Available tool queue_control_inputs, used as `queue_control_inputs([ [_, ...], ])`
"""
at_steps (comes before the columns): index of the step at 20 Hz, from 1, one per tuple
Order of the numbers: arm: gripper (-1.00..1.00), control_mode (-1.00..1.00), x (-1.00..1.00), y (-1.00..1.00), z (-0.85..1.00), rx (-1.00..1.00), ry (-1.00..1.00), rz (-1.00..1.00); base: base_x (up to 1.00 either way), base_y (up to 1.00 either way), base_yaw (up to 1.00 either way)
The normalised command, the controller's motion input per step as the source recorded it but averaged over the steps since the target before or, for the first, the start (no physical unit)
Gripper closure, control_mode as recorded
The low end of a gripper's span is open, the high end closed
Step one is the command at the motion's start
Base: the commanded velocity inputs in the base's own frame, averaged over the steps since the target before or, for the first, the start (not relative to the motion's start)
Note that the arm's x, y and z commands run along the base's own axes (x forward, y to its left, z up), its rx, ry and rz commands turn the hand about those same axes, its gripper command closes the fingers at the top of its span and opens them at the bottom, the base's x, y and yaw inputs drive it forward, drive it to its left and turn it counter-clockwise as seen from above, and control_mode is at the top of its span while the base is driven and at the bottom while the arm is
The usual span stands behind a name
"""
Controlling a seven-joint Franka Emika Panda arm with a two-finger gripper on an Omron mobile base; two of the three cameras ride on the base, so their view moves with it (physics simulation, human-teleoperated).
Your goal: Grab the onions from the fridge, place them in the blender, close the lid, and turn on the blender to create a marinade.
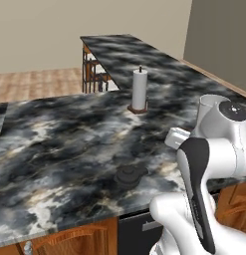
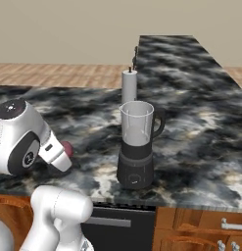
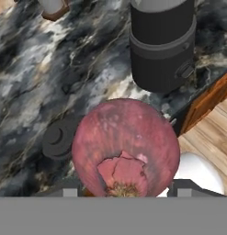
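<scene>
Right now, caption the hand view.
Gripper holds red-purple onion above marble counter, near dark lid and blender.

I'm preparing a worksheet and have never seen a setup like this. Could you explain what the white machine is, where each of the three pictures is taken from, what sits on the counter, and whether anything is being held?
It is a rendered kitchen. The white machine is a robot arm on a driving base. Two pictures come from cameras on that base, behind the arm to its left and right. The third looks along the end effector itself.

On the dark marble counter stand a blender with an open clear jar and a white paper towel roll. A dark round lid lies flat on the counter.

In the hand picture a red-purple onion sits between the two dark fingertips, so it appears to be held, above the counter near the lid and blender base.
</scene>
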Motion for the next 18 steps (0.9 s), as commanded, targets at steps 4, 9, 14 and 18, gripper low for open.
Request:
queue_control_inputs([
  [4, 1.00, -1.00, 0.22, -0.44, 0.82, 0.01, -0.18, 0.00, 0.00, 0.00, 0.00],
  [9, 1.00, -1.00, 0.11, -0.49, 1.00, 0.00, -0.17, -0.08, 0.00, 0.00, 0.00],
  [14, 1.00, -1.00, 0.09, -0.25, 0.77, -0.02, -0.12, -0.24, 0.00, 0.00, 0.00],
  [18, 1.00, -1.00, 0.15, -0.57, 0.47, 0.00, -0.01, -0.25, 0.00, 0.00, 0.00],
])
